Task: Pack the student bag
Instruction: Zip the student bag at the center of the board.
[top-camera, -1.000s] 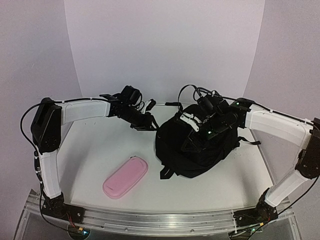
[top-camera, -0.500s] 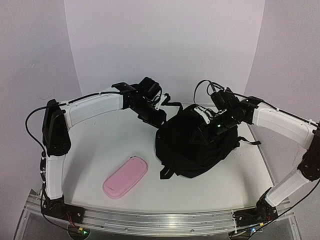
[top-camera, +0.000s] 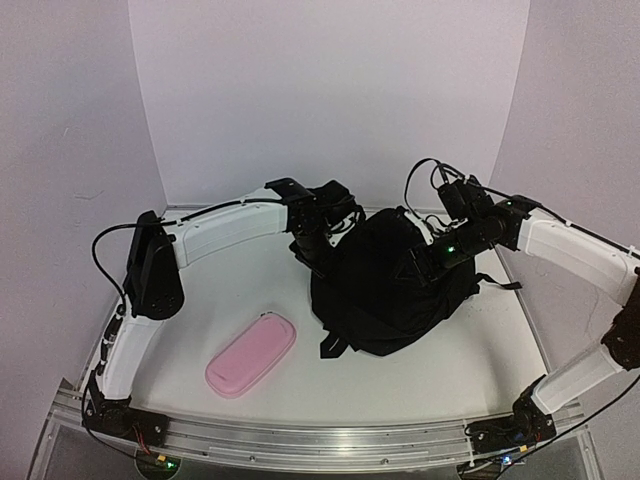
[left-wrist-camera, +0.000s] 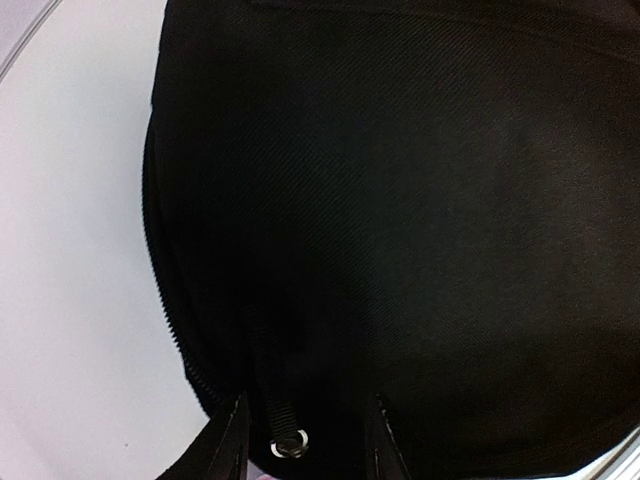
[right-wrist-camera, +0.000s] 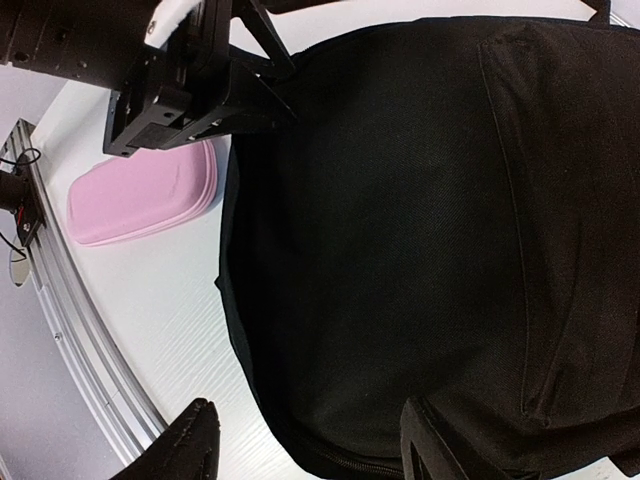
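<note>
The student bag (top-camera: 385, 300) is a big black fabric backpack lying at centre right of the table, its zip closed along the edge. My left gripper (top-camera: 322, 258) is at the bag's upper left edge. In the left wrist view its jaws stand open (left-wrist-camera: 308, 446) on either side of the zip pull with its small metal ring (left-wrist-camera: 290, 441), without pinching it. My right gripper (top-camera: 420, 268) hovers over the bag's top right. It is open (right-wrist-camera: 310, 452) with mostly the black fabric of the bag (right-wrist-camera: 400, 220) beneath it. A pink pencil case (top-camera: 252, 354) lies left of the bag.
The pink pencil case (right-wrist-camera: 140, 195) sits close to the bag's lower left side. A loose black strap (top-camera: 335, 345) trails from the bag's front, another strap (top-camera: 500, 283) at its right. The metal rail (top-camera: 320, 440) runs along the near table edge.
My left arm has swung right, bringing its gripper from open air onto the bag's left edge. My right gripper has shifted a little right and back over the bag.
</note>
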